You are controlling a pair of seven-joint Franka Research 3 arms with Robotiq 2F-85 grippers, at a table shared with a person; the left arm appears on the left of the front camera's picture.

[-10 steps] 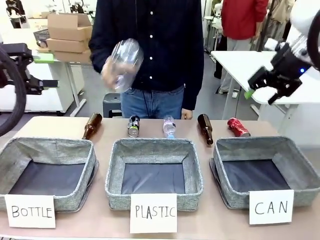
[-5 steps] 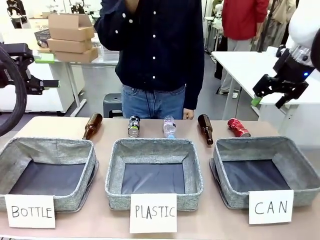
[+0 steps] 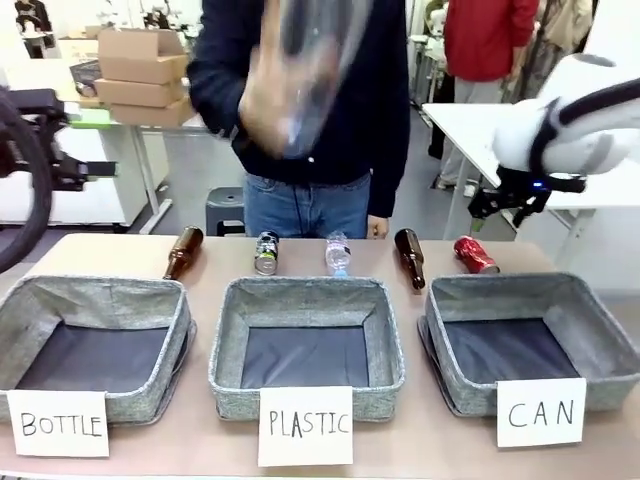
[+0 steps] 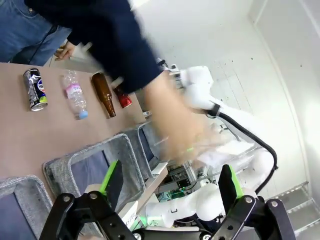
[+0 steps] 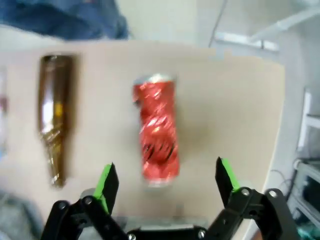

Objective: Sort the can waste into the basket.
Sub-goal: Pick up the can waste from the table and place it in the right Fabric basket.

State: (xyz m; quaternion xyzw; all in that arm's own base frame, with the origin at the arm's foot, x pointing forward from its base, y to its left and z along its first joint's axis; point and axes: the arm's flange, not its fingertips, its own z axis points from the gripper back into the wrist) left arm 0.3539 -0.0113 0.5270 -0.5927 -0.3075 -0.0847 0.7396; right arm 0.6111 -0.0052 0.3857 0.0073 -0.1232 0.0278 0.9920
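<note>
**Can waste [image 3: 476, 254] lies on the desk, none of it in the CAN basket**

Right fingers [image 5: 107, 189], black with flat green pads, stand spread wide and hold nothing. Seen from the right wrist, they frame the red can [image 5: 157, 132] from above without touching it. That can is a dented, crumpled metal cylinder with a shiny, wrinkled skin, lying on its side on the smooth tan desk [image 3: 60, 255]. Just beside it lies a brown glass bottle [image 5: 52, 115], glossy, with a long narrow neck.

From the front, both lie just behind the back rim of the CAN basket [image 3: 455, 385]. This is a soft grey fabric box, rectangular, with a dark flat bottom and a white card [image 3: 541, 413] propped against its front wall.

Farther along the same row lie a small clear plastic bottle [image 3: 339, 253], the dark can [image 3: 267, 252] with a silver end and a green mark, and a second brown bottle [image 3: 184, 251]. Like baskets carded PLASTIC [image 3: 230, 370] and BOTTLE [image 3: 150, 390] sit in front of them.

Left fingers [image 4: 111, 182] are spread as well, empty, raised above the basket row.

Across the desk, a person in a dark buttoned shirt has a hand [image 3: 265, 105] raised, motion-blurred, with a transparent crinkled plastic bottle [image 3: 320, 50] in it.
</note>
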